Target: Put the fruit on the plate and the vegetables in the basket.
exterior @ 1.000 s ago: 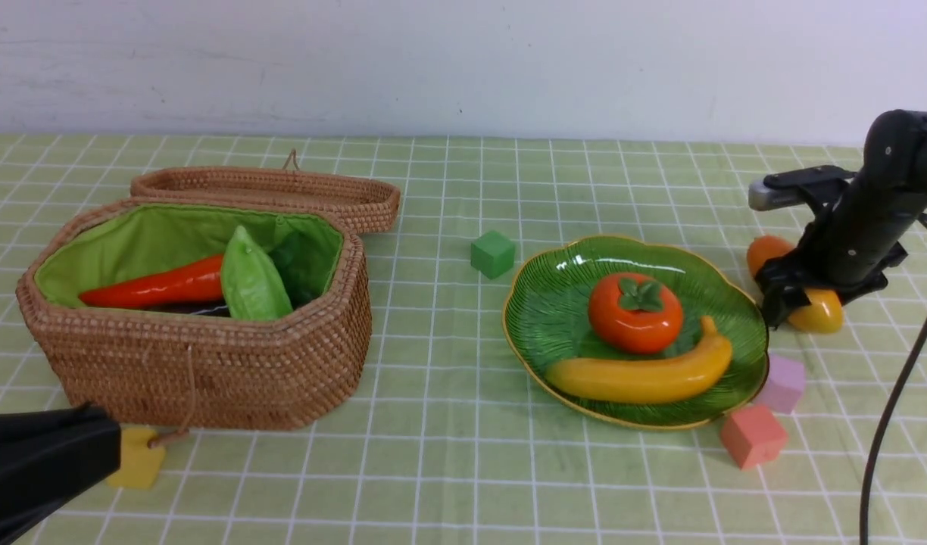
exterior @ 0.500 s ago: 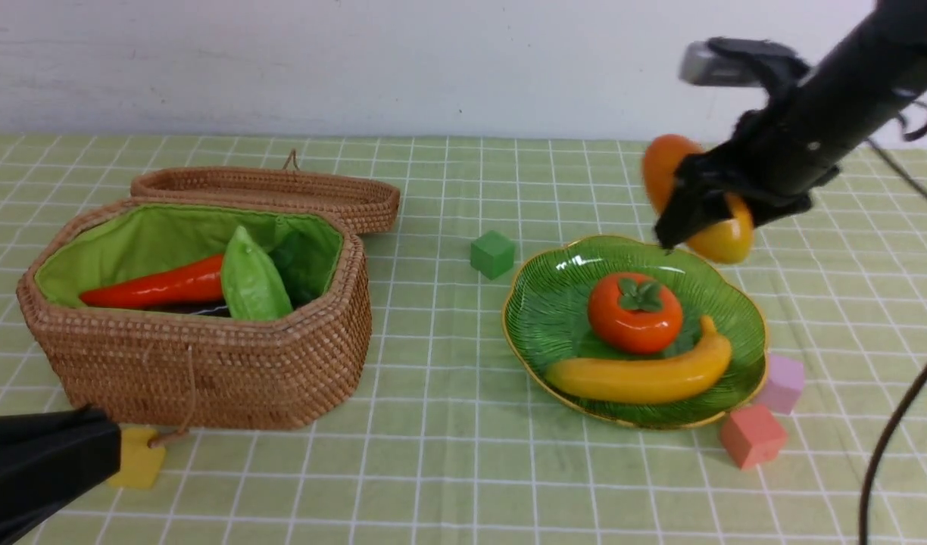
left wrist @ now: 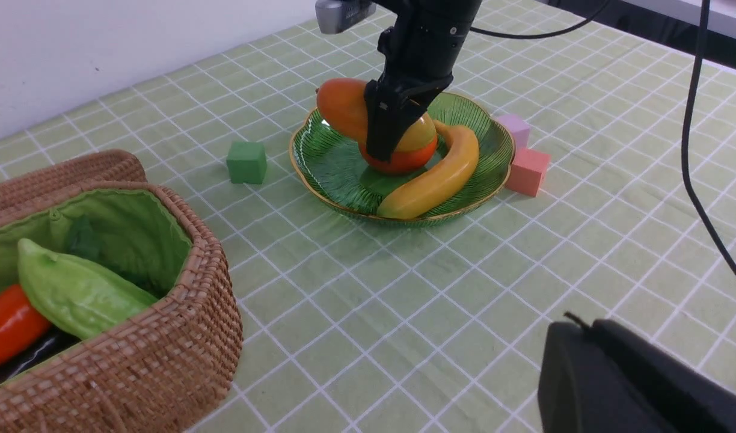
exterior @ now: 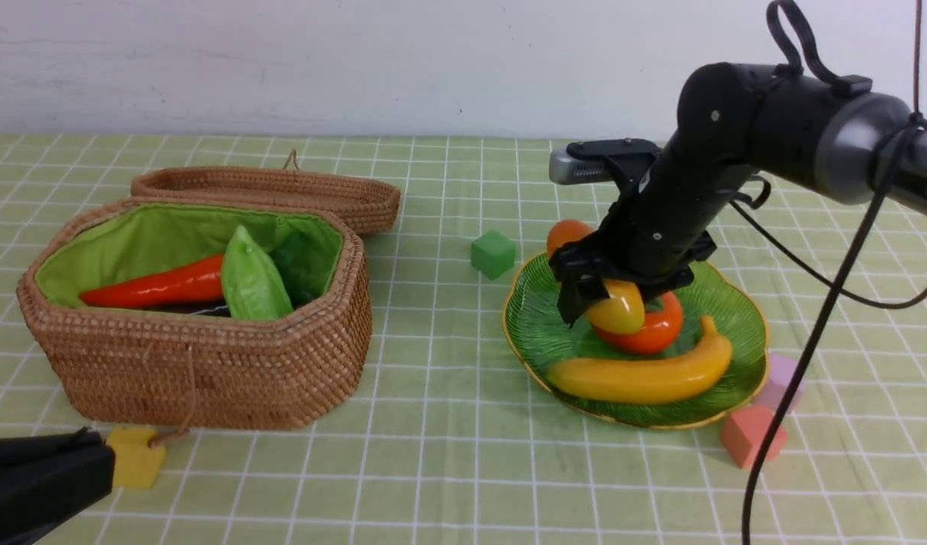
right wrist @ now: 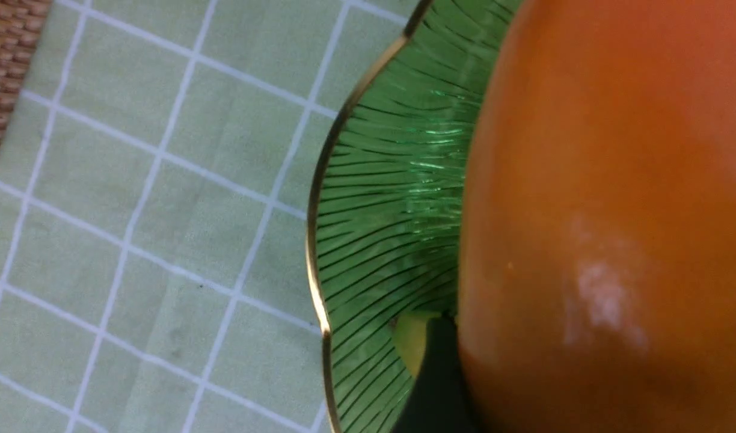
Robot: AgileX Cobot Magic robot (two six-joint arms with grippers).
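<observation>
My right gripper (exterior: 601, 291) is shut on the orange-yellow mango (exterior: 620, 312), low over the back left part of the green glass plate (exterior: 538, 322). The mango (right wrist: 608, 210) fills the right part of the right wrist view, a black finger (right wrist: 437, 379) beside it. A persimmon (exterior: 655, 331) and a banana (exterior: 645, 376) lie on the plate; the mango hangs right against the persimmon, contact unclear. The wicker basket (exterior: 206, 371) at the left holds a red pepper (exterior: 160, 286), a pale green gourd (exterior: 251, 280) and a dark leafy sprig (exterior: 293, 257). My left gripper (exterior: 104, 454) rests shut at the near left, holding nothing.
The basket's lid (exterior: 274, 193) lies open behind it. A green cube (exterior: 492, 253) sits left of the plate, a lilac cube (exterior: 783, 378) and a pink cube (exterior: 751, 437) at its near right, a yellow cube (exterior: 134, 456) before the basket. A black cable (exterior: 812, 341) hangs at the right.
My right arm lifted the mango off the table right of the plate, swung it left and lowered it over the plate. The left arm stayed put.
</observation>
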